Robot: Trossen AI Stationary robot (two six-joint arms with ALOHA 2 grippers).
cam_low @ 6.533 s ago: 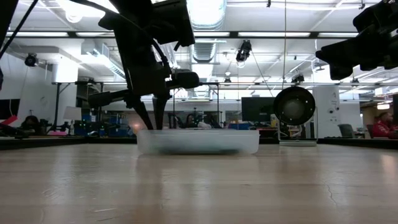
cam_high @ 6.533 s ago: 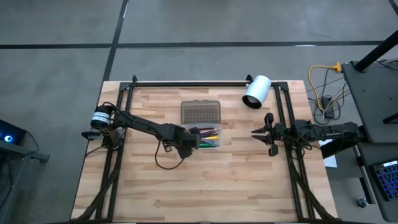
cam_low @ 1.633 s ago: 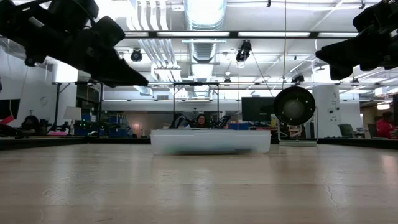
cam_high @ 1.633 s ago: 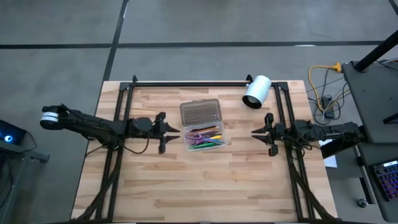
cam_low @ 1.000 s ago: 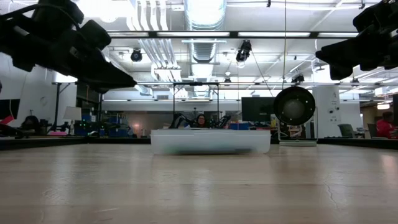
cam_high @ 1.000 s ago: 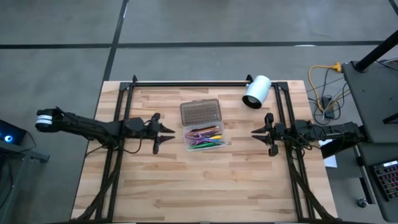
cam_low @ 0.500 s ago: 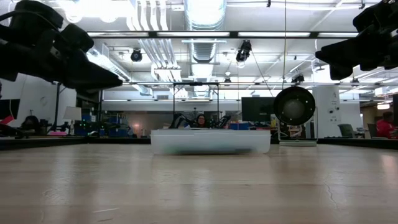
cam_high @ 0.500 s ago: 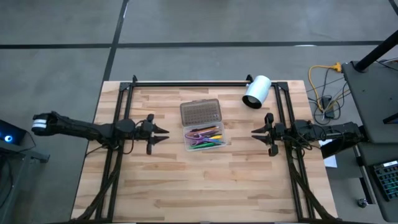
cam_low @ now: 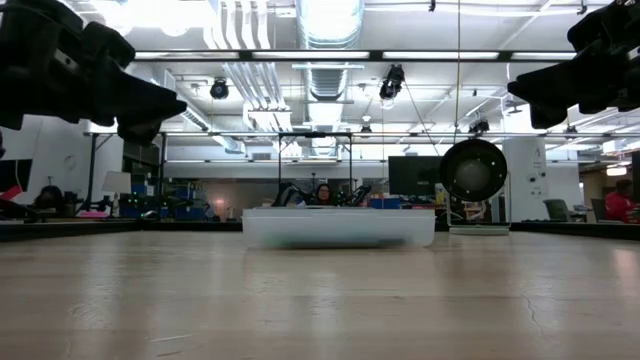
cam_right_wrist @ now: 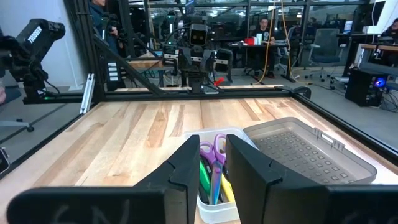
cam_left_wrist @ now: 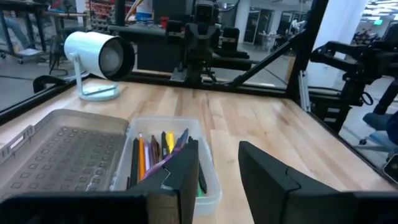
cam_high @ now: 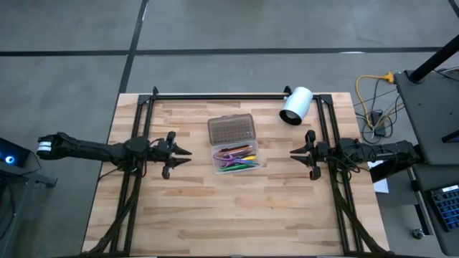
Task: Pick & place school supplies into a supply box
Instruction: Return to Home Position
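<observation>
Both arms hang level over the wooden tabletop (cam_high: 237,215), one at each side edge and turned inward toward the middle. It reads as a parked pose that leaves the centre free. The left pincer (cam_high: 185,153) sits just inside the left edge, its fingers spread with nothing between them. The right pincer (cam_high: 294,152) mirrors it by the right edge, its fingers parted more narrowly and likewise carrying nothing.

Between them, midway across and somewhat nearer the far edge, stands the clear supply box (cam_low: 330,228). Its dotted grey lid (cam_high: 232,129) is folded back flat on the far side, presumably so things can be dropped straight in. A white cylinder on a small stand (cam_high: 295,105) rests by the far right corner, well apart from the box and apparently no part of the job.

Inside the box the pens and pencils (cam_high: 237,158) lie lengthwise, yellow, orange, green and pink among them, with the purple-handled scissors (cam_right_wrist: 217,149) on top. No pen lies loose on the wood in the overhead view, so the packing looks complete.
</observation>
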